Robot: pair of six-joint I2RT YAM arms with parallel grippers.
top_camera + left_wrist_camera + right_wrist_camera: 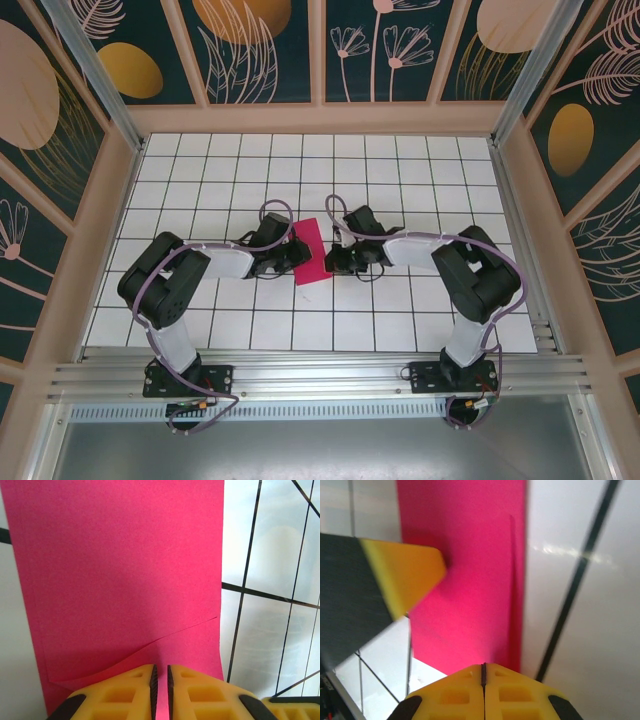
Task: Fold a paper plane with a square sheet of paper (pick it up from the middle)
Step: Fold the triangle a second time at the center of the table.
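Two arms meet at the middle of the white-tiled counter [400, 170], one reaching in from each side, with the pink paper [310, 252] lying between them. From above, the paper is a narrow strip, longer than it is wide and slightly tilted, lying on the tiles close to the counter's centre. The left gripper [289, 254] is at the strip's left long edge. The right gripper [336, 262] sits just beside the right long edge, near the strip's lower end.

In the left wrist view, the left jaws stand almost together, with only a thin slit between the yellow fingers and pink showing through it. The tips are over the near end of the paper. I cannot tell whether they pinch it or only press on it. Just ahead of them the edge of an upper layer slants across the sheet, a little lifted toward its left end.

In the right wrist view, the right jaws are closed tight with nothing between them, their tips at the paper's near edge. A fine crease runs along the paper's right side, parallel to its edge.
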